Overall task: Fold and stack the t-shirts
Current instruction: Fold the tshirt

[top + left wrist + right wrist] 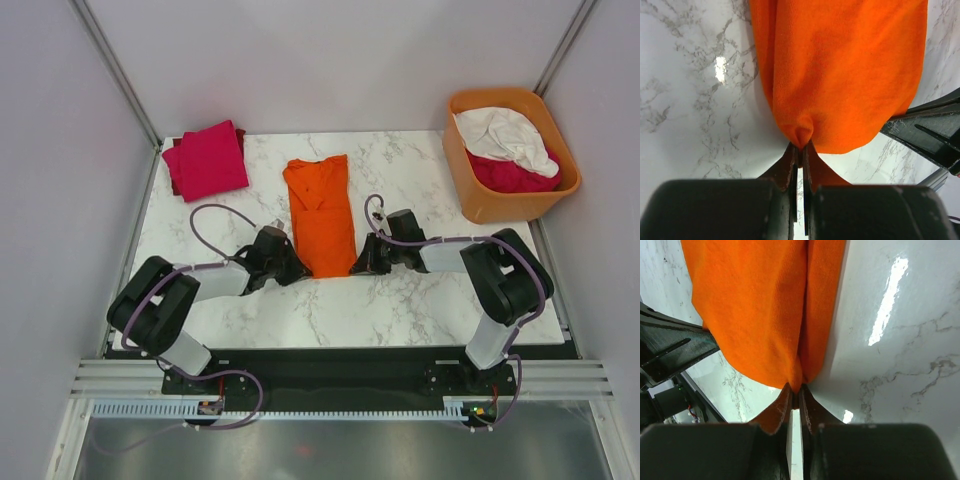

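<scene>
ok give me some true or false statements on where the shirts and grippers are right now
1. Both the left gripper and the right gripper are shut on the near edge of the orange t-shirt. True.
2. The orange tub is empty. False: it holds a crumpled white t-shirt and a crimson t-shirt.
3. The magenta-pink t-shirt lies folded at the far left of the marble table. True.
4. The orange t-shirt lies on top of the magenta-pink one. False: they lie apart, with bare marble between them.
</scene>
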Controlling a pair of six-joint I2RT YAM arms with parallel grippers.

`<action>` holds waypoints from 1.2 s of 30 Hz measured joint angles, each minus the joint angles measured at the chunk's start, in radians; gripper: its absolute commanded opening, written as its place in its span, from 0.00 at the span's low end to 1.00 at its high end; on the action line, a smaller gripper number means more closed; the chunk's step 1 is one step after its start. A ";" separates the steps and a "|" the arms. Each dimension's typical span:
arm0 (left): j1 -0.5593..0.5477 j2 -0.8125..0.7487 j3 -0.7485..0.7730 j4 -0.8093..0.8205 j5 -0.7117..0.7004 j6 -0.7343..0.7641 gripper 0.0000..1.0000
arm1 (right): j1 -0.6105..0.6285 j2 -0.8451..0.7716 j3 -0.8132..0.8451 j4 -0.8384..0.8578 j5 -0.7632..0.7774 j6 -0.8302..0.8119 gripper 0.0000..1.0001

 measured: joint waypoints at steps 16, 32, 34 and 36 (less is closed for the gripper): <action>-0.135 -0.373 -0.212 -0.167 0.032 -0.060 0.02 | 0.056 -0.394 -0.227 -0.146 0.003 0.028 0.00; -0.243 -0.558 0.258 -0.686 -0.161 -0.058 0.02 | 0.092 -0.652 0.086 -0.457 0.140 0.069 0.00; -0.228 -0.484 0.338 -0.711 -0.178 -0.026 0.02 | 0.090 -0.589 0.161 -0.462 0.165 0.050 0.00; -0.202 -0.431 0.390 -0.732 -0.182 0.001 0.02 | 0.086 -0.520 0.218 -0.470 0.185 0.033 0.00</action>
